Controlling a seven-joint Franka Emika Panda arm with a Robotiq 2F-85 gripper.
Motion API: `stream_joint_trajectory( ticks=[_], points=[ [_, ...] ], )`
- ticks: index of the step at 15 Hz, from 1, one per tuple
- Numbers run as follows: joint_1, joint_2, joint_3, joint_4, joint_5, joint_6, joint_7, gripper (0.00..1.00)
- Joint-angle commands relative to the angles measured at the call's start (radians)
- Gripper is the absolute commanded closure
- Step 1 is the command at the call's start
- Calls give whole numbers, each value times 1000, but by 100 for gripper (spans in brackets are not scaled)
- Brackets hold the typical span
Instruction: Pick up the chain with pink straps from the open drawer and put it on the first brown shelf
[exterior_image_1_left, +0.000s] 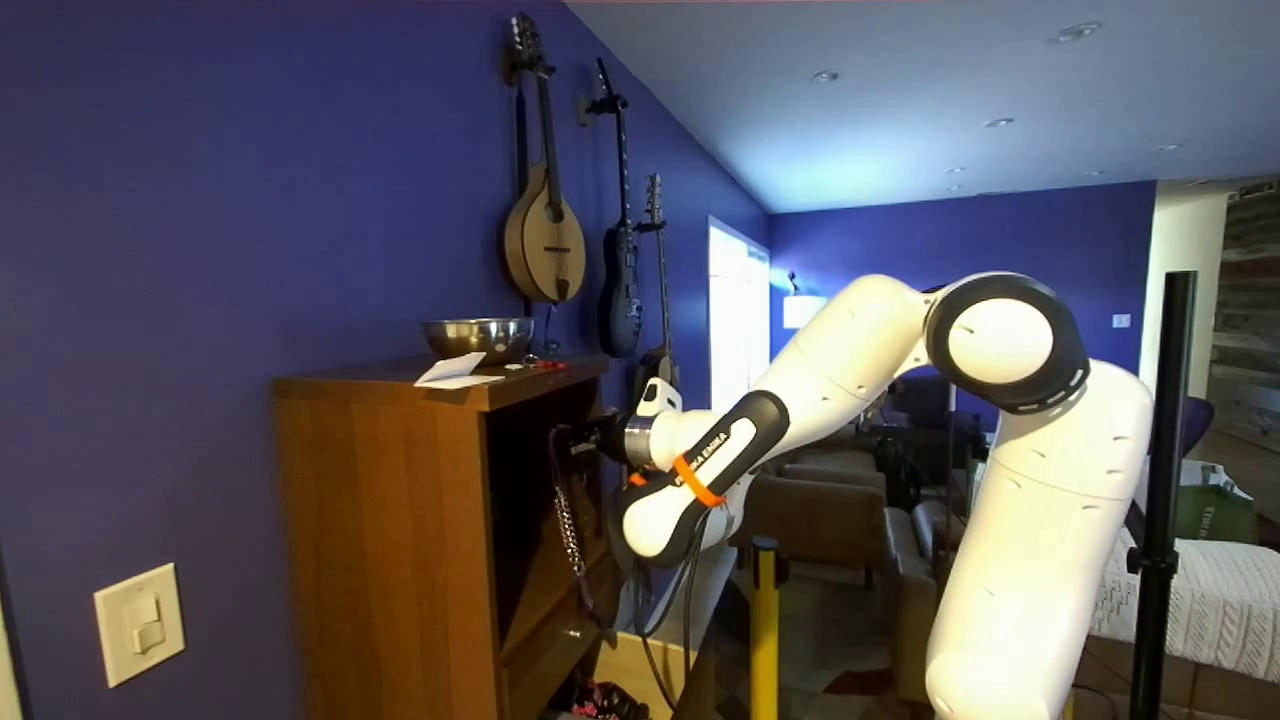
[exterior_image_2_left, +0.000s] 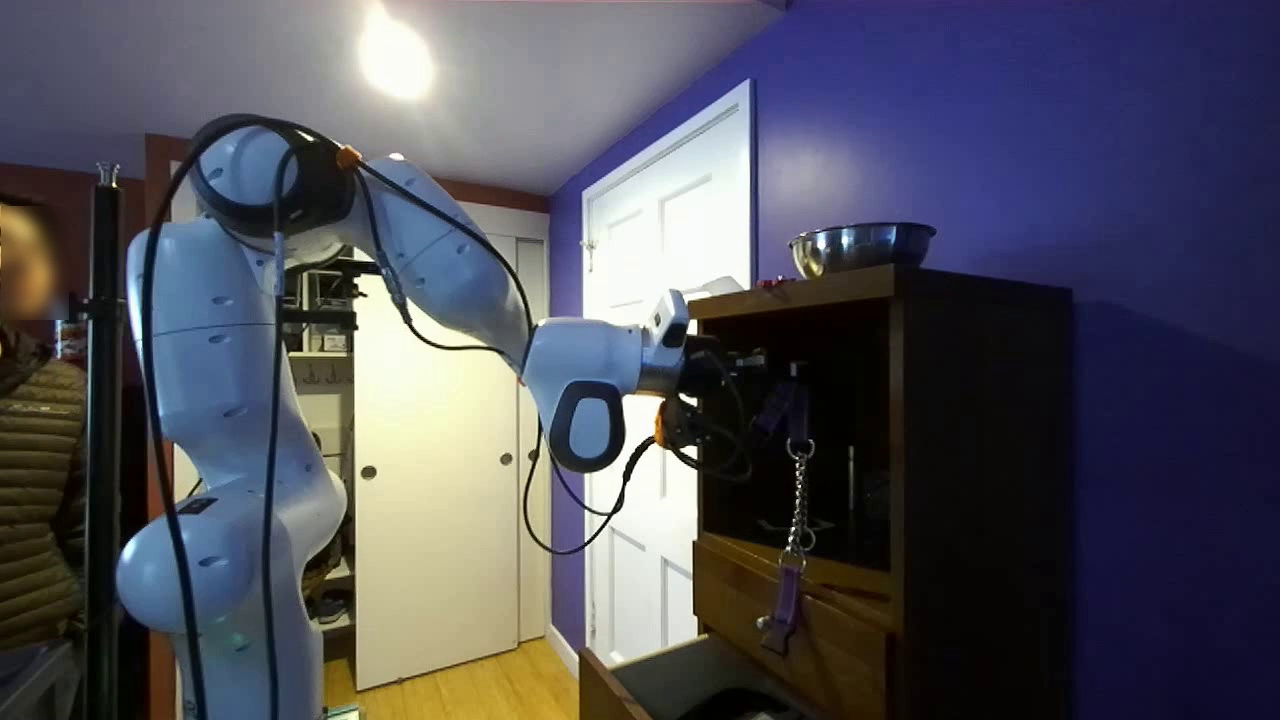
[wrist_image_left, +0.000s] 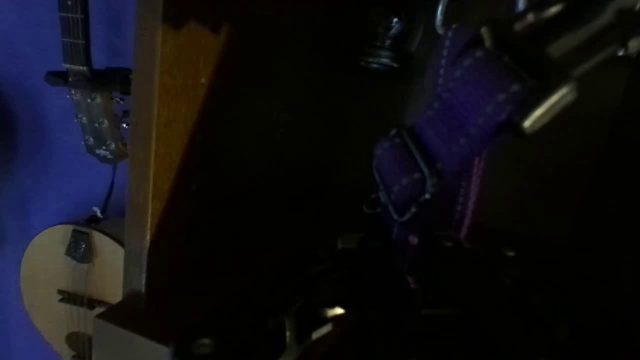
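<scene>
Chain with purple straps hanging from the pincer at the mouth of the brown cabinet's top compartment.
The pincer looks clenched on the upper strap, since the chain hangs from there; the contact itself is too dark to see. The chain lies below the pincer, long axis nearly upright, its lower strap dropping past the front edge of the first brown shelf, before the closed drawer front and above the open drawer's level. Whether it touches that edge, I cannot tell. The coming move turns on this overhang: the pincer probably must go farther in and lower before letting go.
</scene>
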Motion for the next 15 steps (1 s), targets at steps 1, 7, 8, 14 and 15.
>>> stream_joint_trajectory(
  ticks=[1,7,8,14,15],
  points=[
    [0,12,1,6,0,0,0,96],
    [94,230,-49,132,18,240,1,96],
    [116,274,-65,168,2,263,4,96],
    [208,466,-151,394,-64,257,16,96],
    [214,490,-162,427,-78,245,23,96]
  ],
)
